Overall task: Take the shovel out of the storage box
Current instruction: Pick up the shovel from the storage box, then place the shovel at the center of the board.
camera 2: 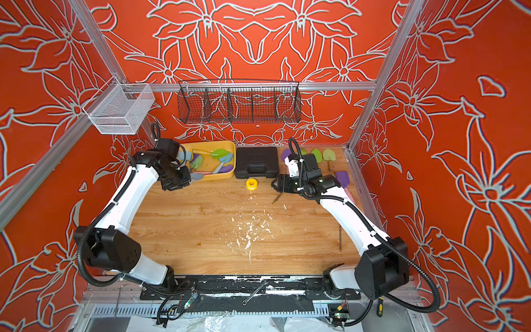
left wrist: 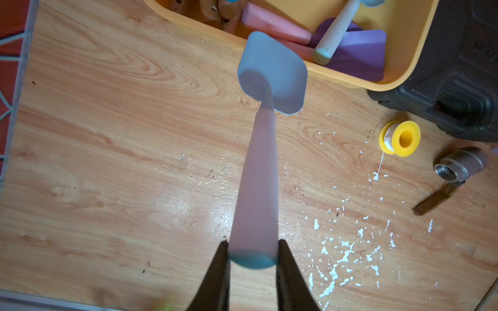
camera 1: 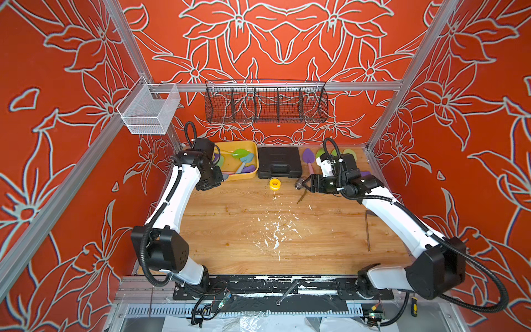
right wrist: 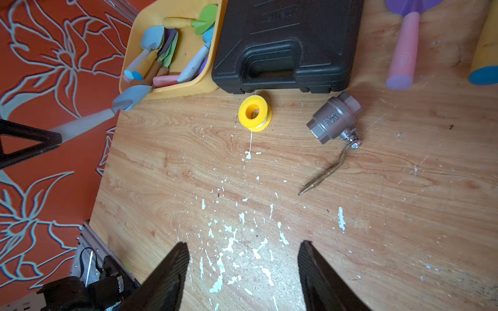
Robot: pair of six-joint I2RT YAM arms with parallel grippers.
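- 2 black fingers [left wrist: 218, 277] of the left gripper [left wrist: 253, 269] are clamped on the blue-capped end of the shovel [left wrist: 254, 175], a toy tool with a pale pink handle and a grey-blue scoop blade.
- The right gripper [right wrist: 242, 269] has its jaws spread wide and holds nothing, above the paint-flecked wooden table [right wrist: 377, 215].
- The shovel's long axis runs straight out from the left gripper's fingertips, blade end toward the shallow yellow plastic storage box [left wrist: 404, 72].
- The shovel hangs clear of the table and outside the storage box, its blade just beside the box's near left corner.
- The left arm [camera 1: 184, 184] reaches forward with its elbow raised and its wrist bent down at that corner.
- The right arm [camera 1: 402, 212] stretches forward, its wrist turned toward the table's middle.
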